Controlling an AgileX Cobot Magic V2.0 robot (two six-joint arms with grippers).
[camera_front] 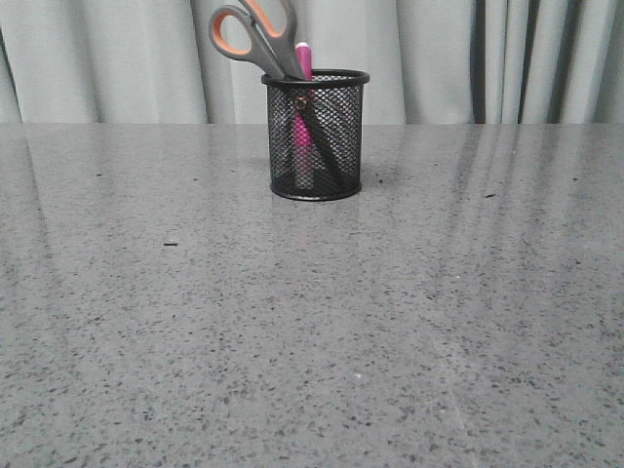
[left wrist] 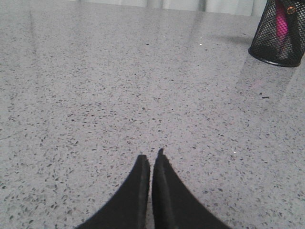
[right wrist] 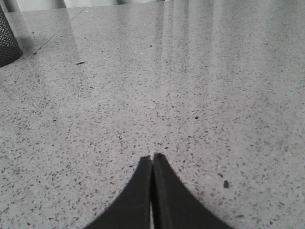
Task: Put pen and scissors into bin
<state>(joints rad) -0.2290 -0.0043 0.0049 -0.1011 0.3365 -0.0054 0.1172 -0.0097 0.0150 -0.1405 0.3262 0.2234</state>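
Note:
The black wire-mesh bin [camera_front: 316, 136] stands upright at the back middle of the table. Inside it lean the scissors [camera_front: 255, 37], grey handles lined in orange sticking out above the rim, and the magenta pen [camera_front: 303, 60], its tip just above the rim. The bin [left wrist: 280, 33] also shows in the left wrist view with the pen [left wrist: 281, 24] pink through the mesh, and its edge [right wrist: 7, 40] shows in the right wrist view. My left gripper [left wrist: 151, 158] is shut and holds nothing, low over bare table. My right gripper [right wrist: 153, 157] is shut too, likewise with nothing in it. Neither arm shows in the front view.
The grey speckled table [camera_front: 312, 322] runs to a pale curtain [camera_front: 117, 58] at the back. A small dark speck [camera_front: 171, 243] lies left of the bin.

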